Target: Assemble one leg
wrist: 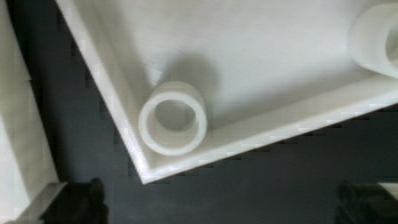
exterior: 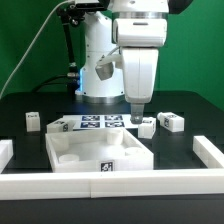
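Note:
Four small white legs with tags are on the black table: one (exterior: 147,127) just below and beside my gripper (exterior: 135,112), one (exterior: 172,121) further to the exterior view's right, and two (exterior: 33,121) at the left. The large white tray-like panel (exterior: 70,140) lies in front. My gripper hangs low by the panel's near right corner, close to the nearest leg. In the wrist view the gripper (wrist: 222,205) is open and empty, its dark fingertips (wrist: 80,200) far apart. That view shows the panel's corner with a round socket (wrist: 175,118). No leg shows there.
The marker board (exterior: 95,123) lies behind the panel at the robot's base. White border bars lie at the left (exterior: 5,152), right (exterior: 208,150) and front (exterior: 110,186). A second round socket (wrist: 374,45) shows at the wrist view's edge.

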### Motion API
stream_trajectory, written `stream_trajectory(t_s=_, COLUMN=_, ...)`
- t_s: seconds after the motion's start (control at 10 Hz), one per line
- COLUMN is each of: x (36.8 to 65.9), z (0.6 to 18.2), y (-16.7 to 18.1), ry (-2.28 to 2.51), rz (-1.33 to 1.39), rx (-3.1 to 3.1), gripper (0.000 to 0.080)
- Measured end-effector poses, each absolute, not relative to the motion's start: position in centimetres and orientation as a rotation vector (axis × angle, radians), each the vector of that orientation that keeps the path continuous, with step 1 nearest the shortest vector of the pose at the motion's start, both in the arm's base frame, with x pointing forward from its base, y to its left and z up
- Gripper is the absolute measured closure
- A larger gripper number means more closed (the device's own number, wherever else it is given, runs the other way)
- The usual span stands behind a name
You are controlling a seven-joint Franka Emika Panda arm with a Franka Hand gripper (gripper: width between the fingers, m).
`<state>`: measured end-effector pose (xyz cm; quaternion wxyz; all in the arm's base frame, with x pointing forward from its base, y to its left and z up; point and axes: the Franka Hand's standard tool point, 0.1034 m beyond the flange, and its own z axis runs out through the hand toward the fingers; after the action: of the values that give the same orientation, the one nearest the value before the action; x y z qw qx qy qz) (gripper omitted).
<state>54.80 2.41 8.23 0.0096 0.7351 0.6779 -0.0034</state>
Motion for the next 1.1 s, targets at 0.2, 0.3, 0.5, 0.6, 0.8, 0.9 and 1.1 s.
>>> stream_trajectory(t_s=0.2, x=54.8, z=8.2, y=2.4, ry=2.116, rz=-0.011, rx=2.296, gripper=0.015)
stream_trajectory(t_s=0.3, x=54.8, z=8.2, y=2.4, ry=2.116, rz=-0.011, rx=2.297, gripper=0.015)
stream_trajectory(t_s=0.5, x=54.7, z=8.1, y=2.4, ry=2.118, rz=-0.013, rx=2.296, gripper=0.015)
stream_trajectory(t_s=0.6, x=54.1, z=7.7, y=2.2, ry=2.2, rz=0.015, rx=2.203, gripper=0.015)
stream_trajectory(t_s=0.8, x=51.3, z=6.6, y=1.2, ry=2.285, rz=-0.01, rx=2.131, gripper=0.015)
stream_trajectory(t_s=0.9, x=50.6, z=6.1, y=0.0, ry=2.332, rz=-0.025, rx=2.087, gripper=0.015)
stream_trajectory(t_s=1.1, x=50.1, z=5.8, y=-1.3, ry=2.315, rz=-0.035, rx=2.114, gripper=0.015)
